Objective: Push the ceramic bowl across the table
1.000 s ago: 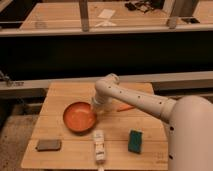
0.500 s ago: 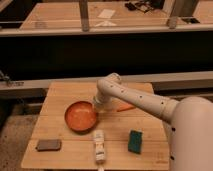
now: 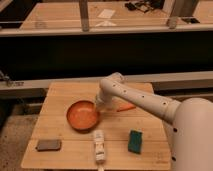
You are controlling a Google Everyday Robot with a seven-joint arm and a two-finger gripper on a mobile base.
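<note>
Barely anything is changing from half a second ago: my arm (image 3: 142, 101) is drifting a touch to the right, and the ceramic bowl (image 3: 82, 116) is moving slightly along with it.

My gripper (image 3: 100, 105) is hanging low over the middle of the bench, right at the bowl's far right rim. It is closed, but I cannot tell whether it is actually touching the rim.

The bowl is sitting upright just left of the gripper and slightly nearer the camera, roughly at the bench's centre. A thin orange object (image 3: 125, 107) is lying just to the gripper's right, pointing away from it. A green sponge (image 3: 135, 141) is resting to the gripper's right and well toward the camera, near the front edge. A white bottle (image 3: 99, 146) is lying on its side almost straight in front of the gripper, close to the bowl's near rim. A dark grey block (image 3: 48, 145) is lying far to the gripper's left, at the front corner.
</note>
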